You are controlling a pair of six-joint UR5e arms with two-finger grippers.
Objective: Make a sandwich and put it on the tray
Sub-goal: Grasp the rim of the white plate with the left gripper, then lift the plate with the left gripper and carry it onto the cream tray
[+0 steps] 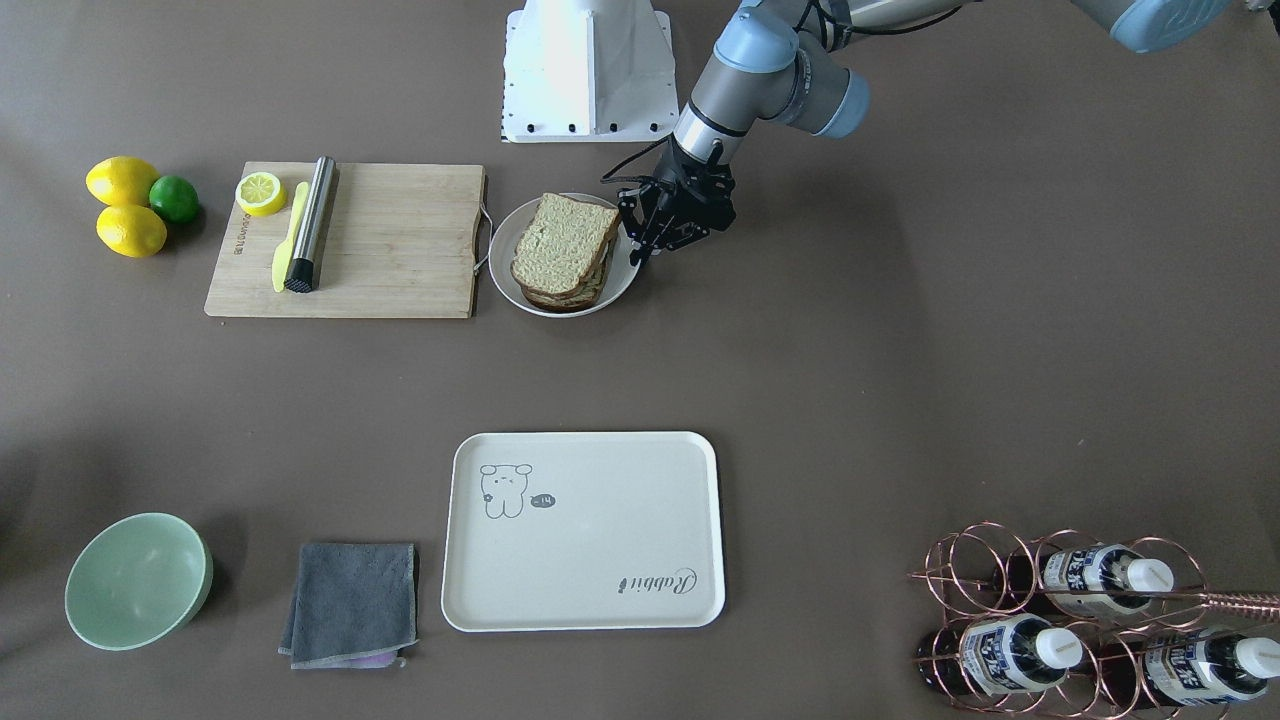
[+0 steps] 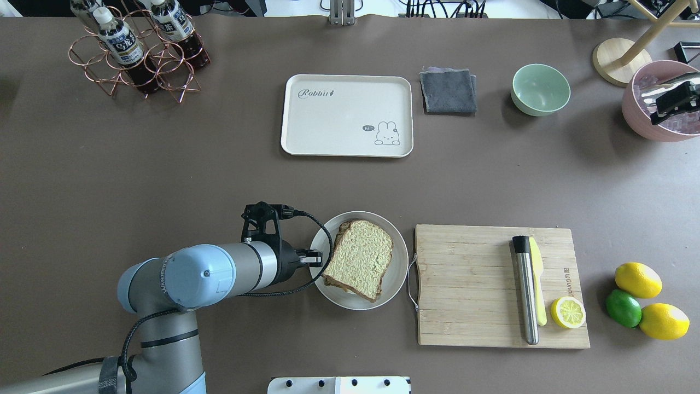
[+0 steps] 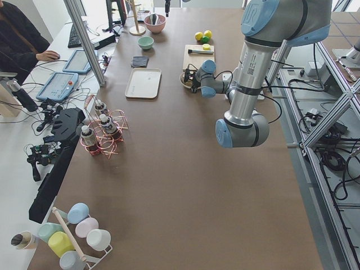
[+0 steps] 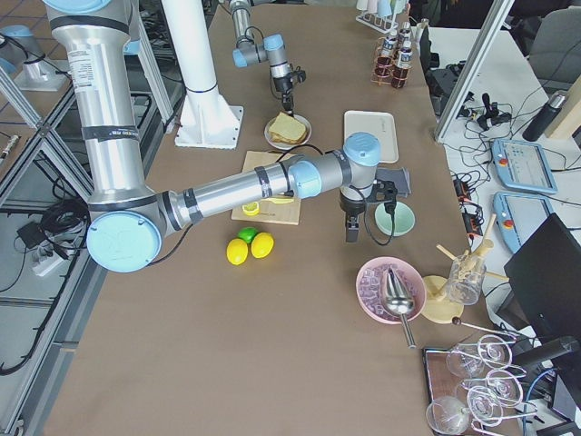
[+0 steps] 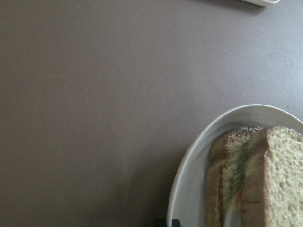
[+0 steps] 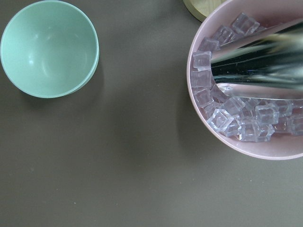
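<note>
Sandwich [image 1: 563, 250] sits on plate [image 1: 625, 285] near the desk's robot-side edge, well apart from tray [image 1: 583, 530].
Left gripper [image 1: 643, 245] hovers at the plate's rim; it's nearly closed; right gripper's [image 4: 350, 232] gap cannot be told. Best clamp both slices squarely.

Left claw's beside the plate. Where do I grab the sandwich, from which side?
Pinch the brown-crusted wholegrain bread sandwich through its thickness at the crust edge nearest the left claw, coming in low over the round white plate's rim. The slices sit stacked, offset, so clamping top and bottom probably holds them together.
</note>
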